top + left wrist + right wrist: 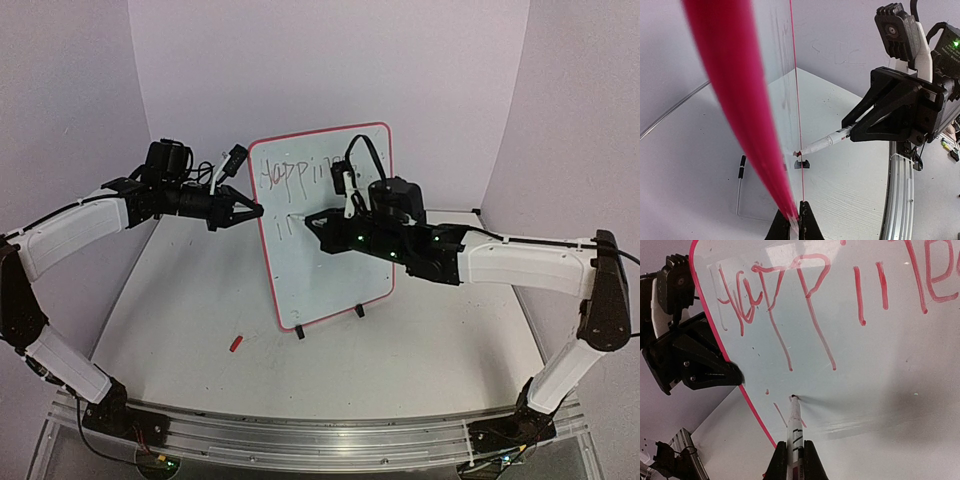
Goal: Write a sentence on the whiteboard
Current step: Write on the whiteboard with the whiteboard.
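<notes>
Top external view first, big stuff down to small: the surface (180,330) carries the whiteboard (340,270), which stands upright on its black clips (299,333) about mid-surface, between my two arms and turned a bit toward my right one. My left tool (255,211) is pressed together on the board's red rim at the left edge, bracing it. My right tool (318,222) is pinching the marker (794,430), with the tip on the board face a little above mid-height on the left, just under the first line. The sentence (805,305) reads something like "happine" in red so far, and the second line is only a couple of short strokes beside the tip, so I'd say I'm early in line two. A small red piece (237,343), maybe the cap, lies on the surface near the board's front corner. What worries me: if I lean on the marker too hard, the board could rock on those clips or slide in the left pinch, and the strokes would go wobbly. Too light and the line skips. The long tails of the two p's also hang right down to where I'm writing, so new letters could tangle with them. On views: the right wrist gives me readable letters, which from above are just faint scribbles. The left wrist sees the board edge-on, with no writing at all, but like the right wrist view, it actually shows the tip meeting the face.
</notes>
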Controlling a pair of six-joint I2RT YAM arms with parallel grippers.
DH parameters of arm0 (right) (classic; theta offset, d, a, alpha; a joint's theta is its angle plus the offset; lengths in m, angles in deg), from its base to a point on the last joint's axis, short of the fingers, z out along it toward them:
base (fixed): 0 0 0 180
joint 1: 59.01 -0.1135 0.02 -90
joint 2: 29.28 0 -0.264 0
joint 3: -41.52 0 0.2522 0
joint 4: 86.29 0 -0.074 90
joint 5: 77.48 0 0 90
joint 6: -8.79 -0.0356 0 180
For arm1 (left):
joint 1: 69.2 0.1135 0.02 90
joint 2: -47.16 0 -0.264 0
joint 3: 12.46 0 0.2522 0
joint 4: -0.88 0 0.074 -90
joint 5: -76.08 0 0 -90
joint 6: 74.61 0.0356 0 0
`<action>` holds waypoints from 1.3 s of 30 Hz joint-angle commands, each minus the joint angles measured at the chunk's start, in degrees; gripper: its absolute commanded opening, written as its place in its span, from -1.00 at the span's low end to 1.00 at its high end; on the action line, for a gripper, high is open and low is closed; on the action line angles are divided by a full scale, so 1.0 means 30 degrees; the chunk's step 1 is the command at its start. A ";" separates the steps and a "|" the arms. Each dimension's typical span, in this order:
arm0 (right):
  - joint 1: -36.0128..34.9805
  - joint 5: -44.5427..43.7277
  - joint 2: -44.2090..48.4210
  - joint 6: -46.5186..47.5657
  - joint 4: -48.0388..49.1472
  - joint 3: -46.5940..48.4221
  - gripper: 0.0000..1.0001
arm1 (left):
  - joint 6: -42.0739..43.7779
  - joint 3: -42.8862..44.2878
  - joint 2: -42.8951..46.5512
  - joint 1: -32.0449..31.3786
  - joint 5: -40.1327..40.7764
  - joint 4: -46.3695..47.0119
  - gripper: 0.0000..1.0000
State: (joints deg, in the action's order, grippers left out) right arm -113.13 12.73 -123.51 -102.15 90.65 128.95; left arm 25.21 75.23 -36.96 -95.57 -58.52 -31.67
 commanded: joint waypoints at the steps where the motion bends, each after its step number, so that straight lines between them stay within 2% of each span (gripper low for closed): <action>1: 0.0197 -0.2365 0.0367 -0.0185 0.0397 0.0033 -1.00 | 0.1437 -0.0444 -0.0408 -0.0556 0.0452 -0.3302 -1.00; 39: 0.0194 -0.1871 0.0693 -0.1404 -0.0812 -0.1850 -1.00 | 0.1373 -0.0474 -0.0439 -0.0585 0.0391 -0.3273 -1.00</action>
State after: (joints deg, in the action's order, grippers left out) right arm -113.38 9.58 -122.46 -105.79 89.16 123.94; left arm 24.30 75.23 -36.96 -95.55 -57.62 -31.64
